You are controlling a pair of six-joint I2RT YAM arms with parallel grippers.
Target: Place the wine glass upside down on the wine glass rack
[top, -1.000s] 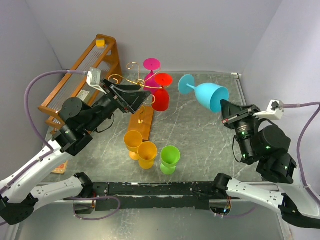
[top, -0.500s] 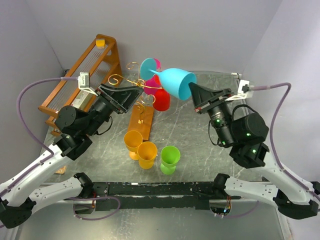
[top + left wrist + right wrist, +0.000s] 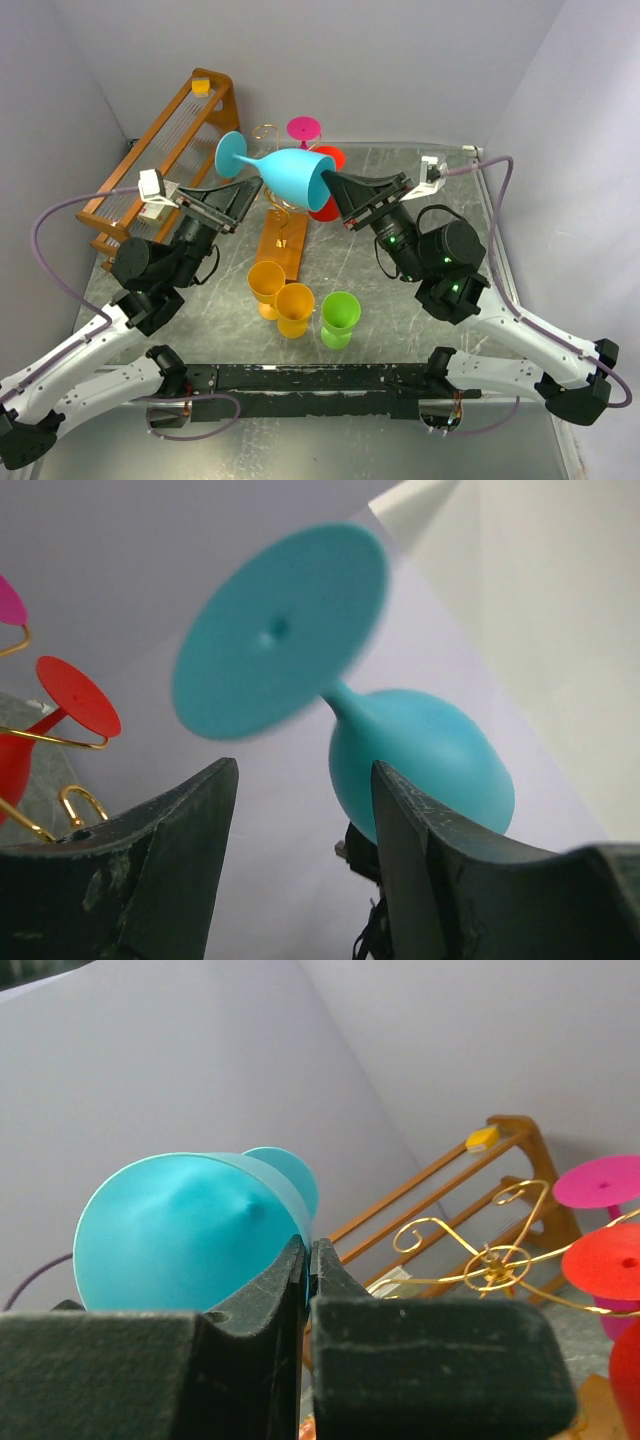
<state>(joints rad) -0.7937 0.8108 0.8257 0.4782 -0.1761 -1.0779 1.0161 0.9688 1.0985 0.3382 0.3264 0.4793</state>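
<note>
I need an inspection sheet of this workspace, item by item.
Surface: grey marbled table.
Job's things: blue glass held sideways above the gold rack; red glass and pink glass hang upside down on it.
Clutter: two orange cups, green cup, wooden shelf.
Pincers: right pincer shut on the blue glass's rim; left pincer open near its foot.
Cables: purple cables loop from both wrists.
Surroundings: plain pale walls.
</note>
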